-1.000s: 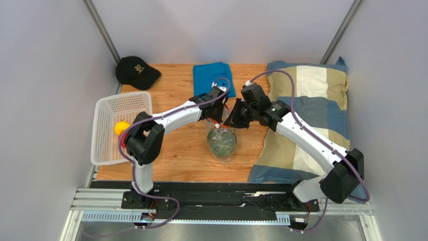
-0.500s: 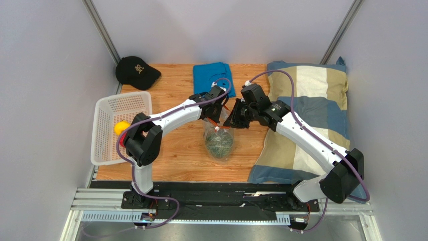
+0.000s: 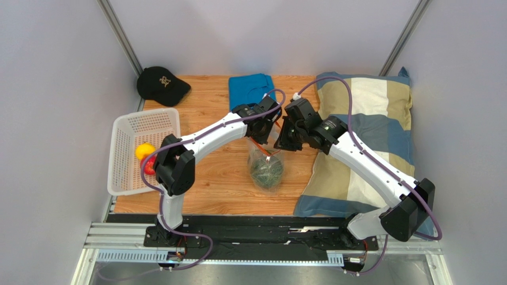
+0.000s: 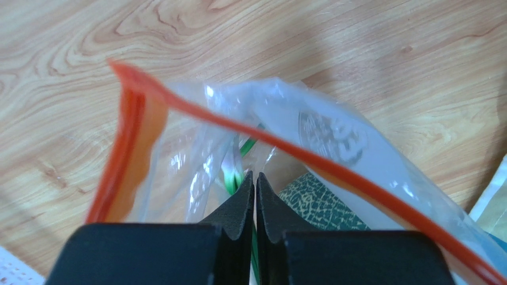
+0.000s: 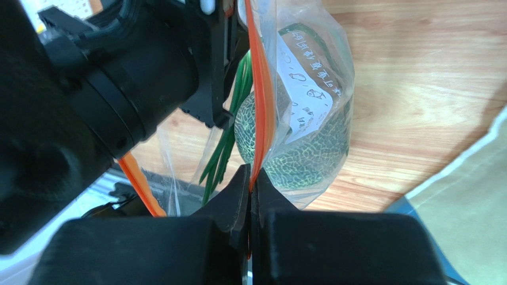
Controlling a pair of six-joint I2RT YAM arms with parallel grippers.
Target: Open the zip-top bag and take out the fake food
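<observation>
**A:** Top view first. The crinkly clear plastic zip-top bag is over the middle of the wooden table, and the left gripper and right gripper meet at its mouth.

**B:** And the white plastic basket on the left?

**A:** 2 pieces lie in it: the yellow round toy fruit and the red round toy fruit. So 2 of 4 are out, I'd say.

**B:** Left wrist view?

**A:** The bag's mouth gapes and the orange-red zip strip curves around the left fingertips. The jaws are pressed together with a green stem running between them. It looks pinched.

**B:** Right wrist?

**A:** That pincer is clamped tight on the strip, holding that side of the bag up. The green net-patterned ball sits low inside, a separate vegetable's green stems reaching up toward the left fingers. I can't tell whether the bag's bottom touches the wood.

**B:** What remains?

**A:** The bag's open. The net-patterned ball and the green-stemmed vegetable have to come out, the vegetable probably lifted by its stems.
</observation>
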